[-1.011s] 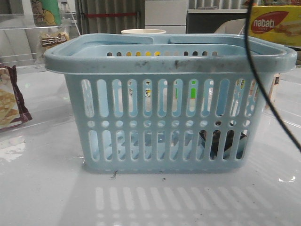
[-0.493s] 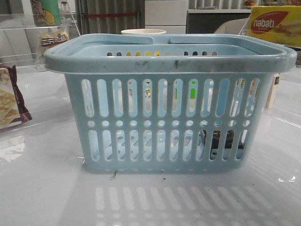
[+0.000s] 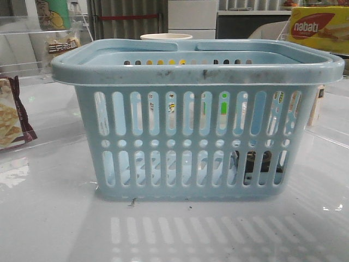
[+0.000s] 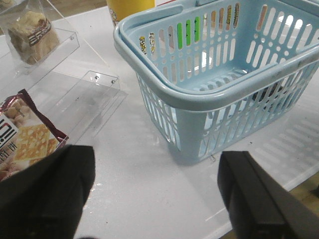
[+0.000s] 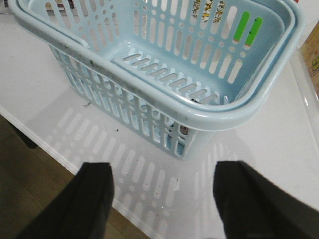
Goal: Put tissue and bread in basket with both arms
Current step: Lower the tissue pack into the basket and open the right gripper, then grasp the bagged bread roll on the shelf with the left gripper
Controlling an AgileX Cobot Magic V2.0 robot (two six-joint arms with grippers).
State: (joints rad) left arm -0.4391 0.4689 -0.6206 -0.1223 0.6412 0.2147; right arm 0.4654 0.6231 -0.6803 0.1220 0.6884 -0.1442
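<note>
The pale blue basket point(image 3: 196, 71) stands mid-table; it also shows in the left wrist view point(image 4: 199, 97) and the right wrist view point(image 5: 149, 84). The blackish tissue packet point(image 3: 255, 164) lies on the basket floor at its right end, seen through the slots, and also through them in the left wrist view point(image 4: 266, 94). The bread packet point(image 3: 61, 46) sits on a clear stand at the far left point(image 4: 30, 31). My left gripper point(image 4: 157, 194) is open and empty over the table, left of the basket. My right gripper point(image 5: 162, 199) is open and empty above the table's front edge, short of the basket.
A maroon-edged cracker bag point(image 3: 11, 117) lies at the left on clear acrylic steps point(image 4: 89, 94). A yellow nabati box point(image 3: 319, 27) stands at the back right. A cup point(image 3: 166, 37) stands behind the basket. The table's front edge point(image 5: 65, 149) runs below my right gripper.
A black cable that crossed the right side of the front view one second ago is gone. The dark mass at the basket's right end has shrunk to the tissue packet alone.
</note>
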